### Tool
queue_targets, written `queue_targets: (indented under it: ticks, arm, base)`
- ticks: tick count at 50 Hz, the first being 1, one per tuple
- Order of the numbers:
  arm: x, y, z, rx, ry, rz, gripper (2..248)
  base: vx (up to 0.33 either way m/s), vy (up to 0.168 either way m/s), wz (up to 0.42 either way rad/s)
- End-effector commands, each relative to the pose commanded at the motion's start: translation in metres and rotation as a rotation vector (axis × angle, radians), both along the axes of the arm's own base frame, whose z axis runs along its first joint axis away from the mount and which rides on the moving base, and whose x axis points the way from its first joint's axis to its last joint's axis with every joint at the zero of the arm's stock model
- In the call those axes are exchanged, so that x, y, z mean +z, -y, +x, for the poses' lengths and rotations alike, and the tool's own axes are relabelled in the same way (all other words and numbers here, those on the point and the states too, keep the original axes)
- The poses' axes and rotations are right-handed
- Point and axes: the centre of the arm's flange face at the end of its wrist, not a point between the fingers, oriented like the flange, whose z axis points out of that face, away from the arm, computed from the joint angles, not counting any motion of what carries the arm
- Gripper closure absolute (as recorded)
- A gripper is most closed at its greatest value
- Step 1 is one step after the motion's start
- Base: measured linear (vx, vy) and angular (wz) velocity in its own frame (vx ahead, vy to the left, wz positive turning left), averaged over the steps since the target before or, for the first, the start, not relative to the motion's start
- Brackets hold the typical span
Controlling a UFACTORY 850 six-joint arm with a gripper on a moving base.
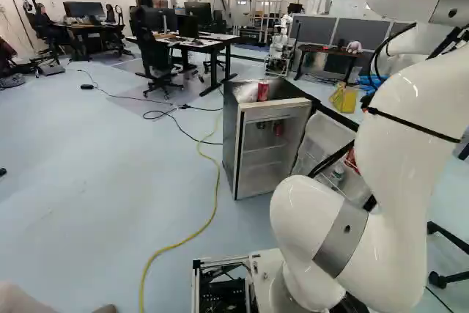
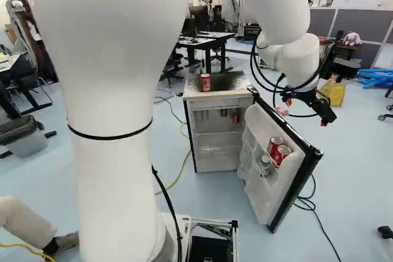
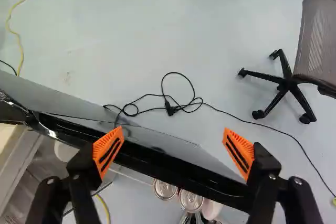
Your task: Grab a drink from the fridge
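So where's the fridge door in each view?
Left base: right of centre, door partly behind the arm.
Right base: right of centre, open inner side showing.
Wrist: dark edge slants under the gripper.
Shared landmark: drink cans in its rack.

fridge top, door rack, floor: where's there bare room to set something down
Fridge top: bare right of the red can in the right base view. Floor: widely bare left of the yellow cable in the left base view. Crowded: door rack, two red cans beside a bottle.
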Motion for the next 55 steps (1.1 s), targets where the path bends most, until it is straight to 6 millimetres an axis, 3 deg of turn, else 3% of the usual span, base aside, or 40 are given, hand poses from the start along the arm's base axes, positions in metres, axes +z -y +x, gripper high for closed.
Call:
queue_targets:
  ticks: [12, 55]
  arm:
    - [-0.008, 0.013, 0.003, -0.009, -0.014, 0.021, 3]
    - [-0.064, 0.027, 0.012, -0.01, -0.065, 0.089, 3]
  base:
    - [0.0, 0.0, 0.0]
    - [0.0, 0.0, 0.0]
